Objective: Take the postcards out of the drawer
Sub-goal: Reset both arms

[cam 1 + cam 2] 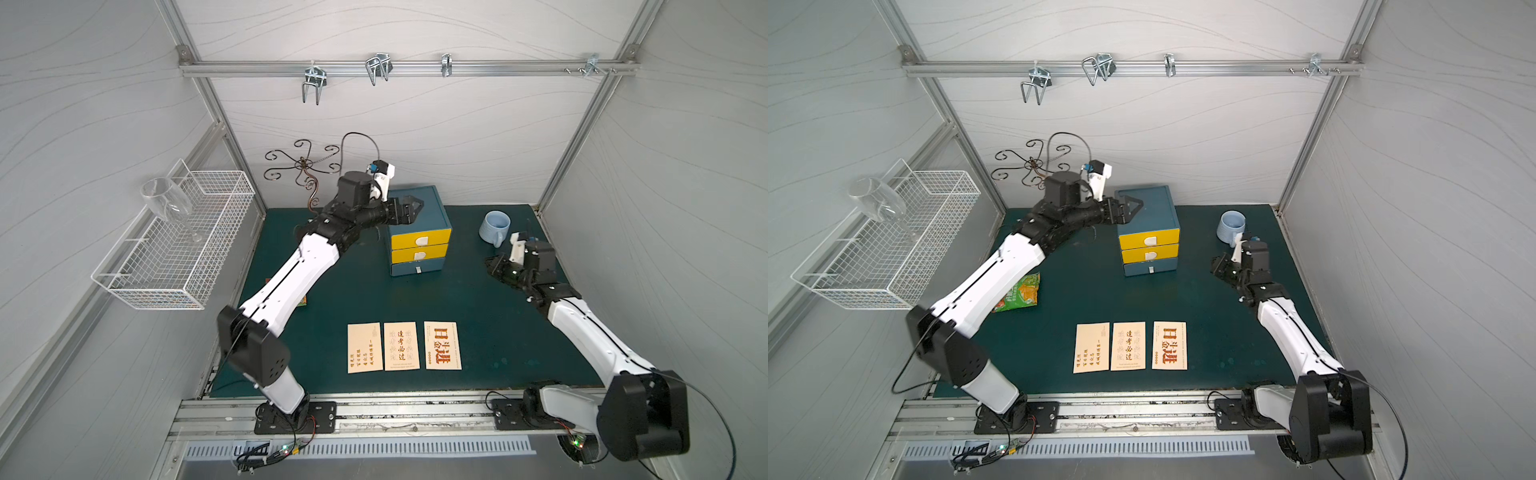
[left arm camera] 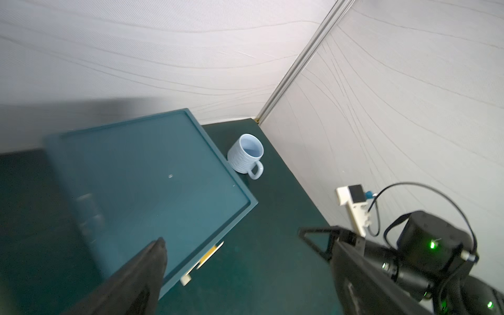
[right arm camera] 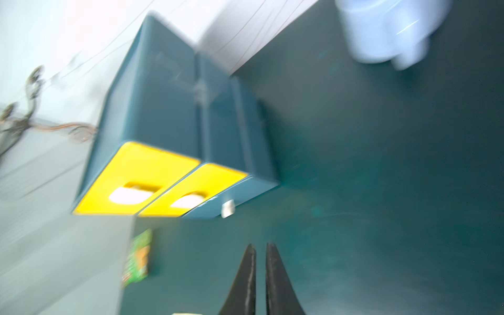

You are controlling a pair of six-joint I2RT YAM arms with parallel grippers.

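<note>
Three cream postcards lie side by side on the green mat near the front edge: one with small text, a middle one, and one with large bold characters. The teal cabinet stands at the back with its two yellow drawers and its bottom teal drawer pushed in. My left gripper hovers over the cabinet's top, jaws wide open and empty. My right gripper is well above the mat to the right of the cabinet, shut on nothing.
A pale blue mug stands at the back right, close behind my right wrist. A green snack packet lies under my left forearm. A white wire basket holding a wine glass hangs on the left wall. A curly metal stand is to the left of the cabinet.
</note>
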